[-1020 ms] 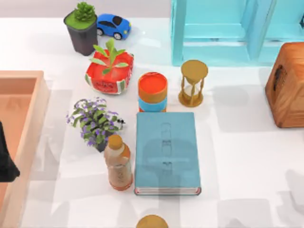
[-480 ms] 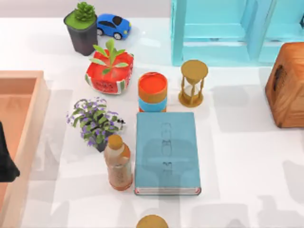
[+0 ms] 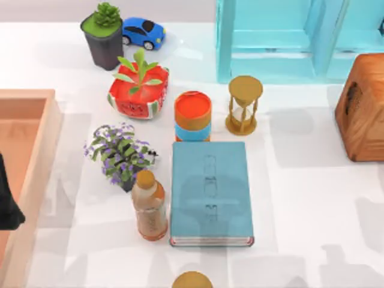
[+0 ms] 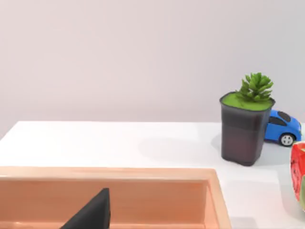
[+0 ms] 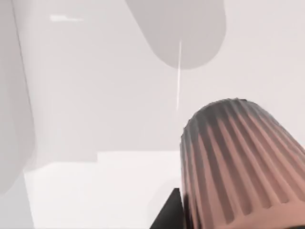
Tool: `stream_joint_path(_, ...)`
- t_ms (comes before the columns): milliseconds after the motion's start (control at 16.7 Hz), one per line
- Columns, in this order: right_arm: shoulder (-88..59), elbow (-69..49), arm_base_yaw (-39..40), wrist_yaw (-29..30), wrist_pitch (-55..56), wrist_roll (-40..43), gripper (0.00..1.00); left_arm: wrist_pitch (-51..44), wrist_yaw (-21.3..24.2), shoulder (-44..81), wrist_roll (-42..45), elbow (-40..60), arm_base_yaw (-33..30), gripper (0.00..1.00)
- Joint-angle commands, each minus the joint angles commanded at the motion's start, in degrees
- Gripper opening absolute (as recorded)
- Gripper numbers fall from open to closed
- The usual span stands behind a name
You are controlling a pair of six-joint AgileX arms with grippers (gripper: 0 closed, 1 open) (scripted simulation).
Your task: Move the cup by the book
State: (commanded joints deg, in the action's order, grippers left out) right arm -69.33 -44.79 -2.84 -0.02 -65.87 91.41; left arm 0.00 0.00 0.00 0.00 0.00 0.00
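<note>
The light-blue book (image 3: 210, 192) lies flat in the middle of the table. Just in front of it, a round golden-brown thing (image 3: 192, 280) is cut off by the top view's front edge. The right wrist view shows the cup's ribbed tapered wall (image 5: 238, 162) very close, with one dark fingertip (image 5: 167, 212) of my right gripper beside its rim end; whether they touch is unclear. My left arm (image 3: 7, 201) is parked at the far left over the wooden tray, and a dark fingertip (image 4: 93, 212) of its gripper hangs above the tray's inside.
Left of the book stand a bottle (image 3: 149, 207) and a purple flower pot (image 3: 120, 153). Behind it are an orange-topped cylinder (image 3: 192, 115) and an hourglass (image 3: 244, 105). A wooden tray (image 3: 36, 150) lies left, a wooden box (image 3: 363, 108) right, a turquoise shelf (image 3: 288, 36) behind.
Only the shadows at the table's front right have shifted. The book and the left arm stand as before.
</note>
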Motion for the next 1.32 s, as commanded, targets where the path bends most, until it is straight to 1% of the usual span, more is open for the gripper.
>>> stream_joint_path(120, -2.05, -2.87, 1.35, 0.01, -0.98, -3.89, 0.0, 0.0, 0.0, 0.0, 0.0, 0.0, 0.0, 1.0)
stream_joint_path(240, -5.06, -6.94, 3.32, 0.02, -2.41, -9.77, 0.0, 0.0, 0.0, 0.0, 0.0, 0.0, 0.0, 1.0)
stream_joint_path(360, -8.85, -11.75, 5.76, 0.02, -4.23, -17.32, 0.0, 0.0, 0.0, 0.0, 0.0, 0.0, 0.0, 1.0)
stream_joint_path(480, -13.23, -17.0, 8.6, -0.02, -6.36, -26.62, 0.0, 0.0, 0.0, 0.0, 0.0, 0.0, 0.0, 1.0)
stream_joint_path(660, -20.5, -25.21, 13.44, -0.2, -9.84, -44.22, 0.0, 0.0, 0.0, 0.0, 0.0, 0.0, 0.0, 1.0)
stream_joint_path(960, -32.29, -38.8, 21.98, -0.7, -15.07, -79.04, 0.0, 0.0, 0.0, 0.0, 0.0, 0.0, 0.0, 1.0)
stream_joint_path(1080, -36.11, -43.9, 25.1, -0.85, -16.47, -91.74, 0.0, 0.0, 0.0, 0.0, 0.0, 0.0, 0.0, 1.0)
stream_joint_path(1200, -39.09, -48.52, 27.8, -0.89, -17.29, -102.49, 0.0, 0.0, 0.0, 0.0, 0.0, 0.0, 0.0, 1.0)
stream_joint_path(1320, -41.28, -52.5, 30.03, -0.83, -17.65, -110.99, 0.0, 0.0, 0.0, 0.0, 0.0, 0.0, 0.0, 1.0)
